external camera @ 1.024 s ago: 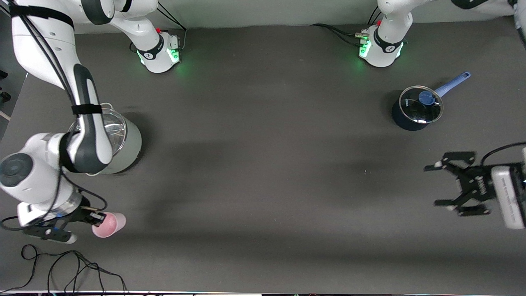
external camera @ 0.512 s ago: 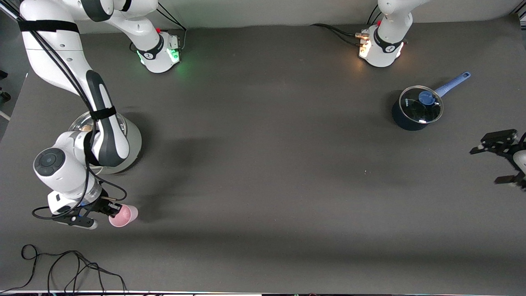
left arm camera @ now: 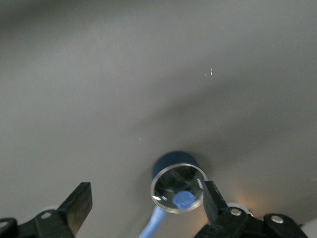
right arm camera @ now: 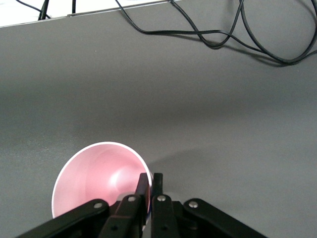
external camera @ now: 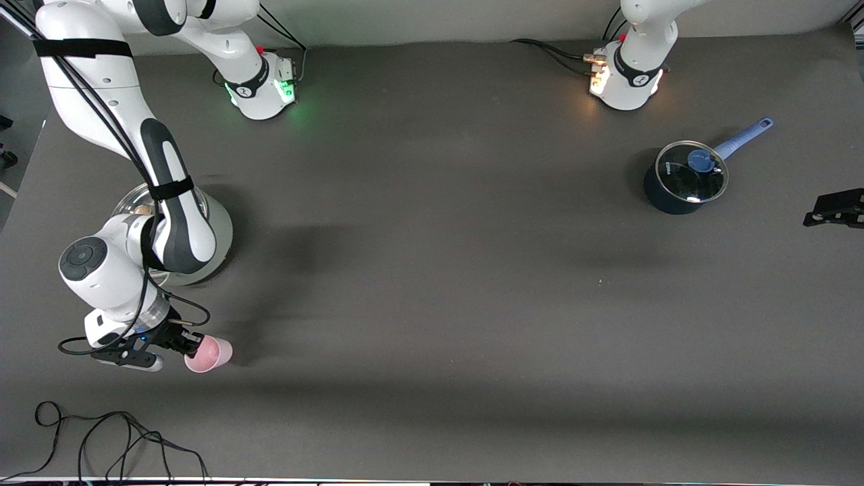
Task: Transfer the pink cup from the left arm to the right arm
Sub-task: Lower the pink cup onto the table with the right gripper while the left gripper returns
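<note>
— Two arms, one cup: who has it?
— The right gripper (external camera: 177,344) is pinched shut on the pink cup's (external camera: 208,354) rim, having carried it slightly toward the table's middle, nearer the front camera than the steel pot (external camera: 209,229).
— And the left gripper (external camera: 835,208)?
— Jaws wide and empty, pulled back past the blue saucepan (external camera: 683,179). No handover has happened.

Saucepan (external camera: 685,179): sitting toward the left arm's end of the surface (external camera: 432,283).
Bowl (external camera: 202,229): sitting toward the right arm's end.
</note>
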Tool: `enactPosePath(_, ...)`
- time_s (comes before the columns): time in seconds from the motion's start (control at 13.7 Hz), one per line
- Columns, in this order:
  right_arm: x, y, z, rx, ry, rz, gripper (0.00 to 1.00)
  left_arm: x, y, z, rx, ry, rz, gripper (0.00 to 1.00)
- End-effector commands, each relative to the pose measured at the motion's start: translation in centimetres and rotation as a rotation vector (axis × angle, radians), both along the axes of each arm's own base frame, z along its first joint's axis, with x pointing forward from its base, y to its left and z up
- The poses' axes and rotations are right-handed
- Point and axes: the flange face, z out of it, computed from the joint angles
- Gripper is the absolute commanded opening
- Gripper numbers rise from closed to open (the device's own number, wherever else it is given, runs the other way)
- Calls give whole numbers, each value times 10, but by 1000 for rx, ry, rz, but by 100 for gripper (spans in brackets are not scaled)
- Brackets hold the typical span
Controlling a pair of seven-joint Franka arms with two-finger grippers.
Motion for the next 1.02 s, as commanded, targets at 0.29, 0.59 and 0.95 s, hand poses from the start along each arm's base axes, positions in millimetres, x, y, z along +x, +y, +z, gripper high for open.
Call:
enactPosePath(0.29,-6,-2,-30,-15,-64,20,0,-25,-53,3,77,138,108,100)
enactPosePath(0.59,-6,-2,-29,-16,-64,23,6,-30,-58,-5,84,166,102,100)
enactPosePath(0.95,-6,-2,-27,-16,-64,27,100,-30,-83,-14,174,187,133,100)
